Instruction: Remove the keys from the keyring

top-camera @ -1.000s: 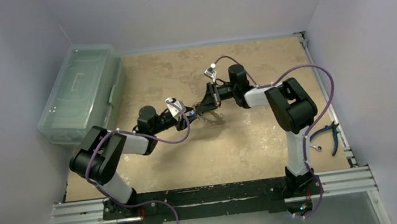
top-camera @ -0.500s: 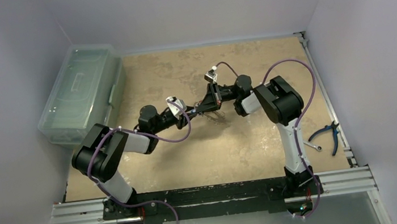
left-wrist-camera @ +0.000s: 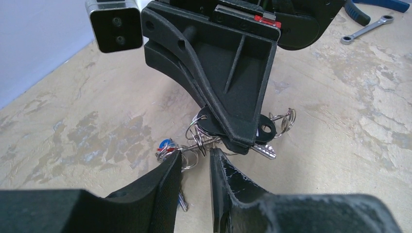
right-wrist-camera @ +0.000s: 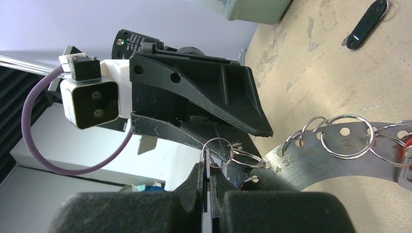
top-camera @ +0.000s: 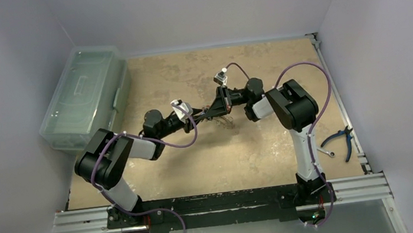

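The keyring [right-wrist-camera: 311,160] is a flat silvery band with numbered holes. Small split rings hang from it, and it hangs over the table's middle [top-camera: 227,123]. My right gripper [right-wrist-camera: 208,170] is shut on a thin flat key [right-wrist-camera: 206,162] that is joined to the band by a small ring [right-wrist-camera: 217,153]. The left wrist view shows that gripper [left-wrist-camera: 240,141] clamping a black-headed key [left-wrist-camera: 265,128]. My left gripper [left-wrist-camera: 194,156] has its jaws a narrow gap apart. The band is close to their tips, not pinched there. A blue and red key [left-wrist-camera: 166,144] hangs beside the left finger.
A clear lidded bin [top-camera: 85,95] stands at the table's left edge. Blue-handled pliers [top-camera: 340,138] and a silver spanner [top-camera: 327,152] lie at the right edge. A black key fob [right-wrist-camera: 368,22] lies loose on the sandy table.
My left jaws have narrowed near the keyring. The right arm's elbow has swung left and folded in, with its gripper still on the key.
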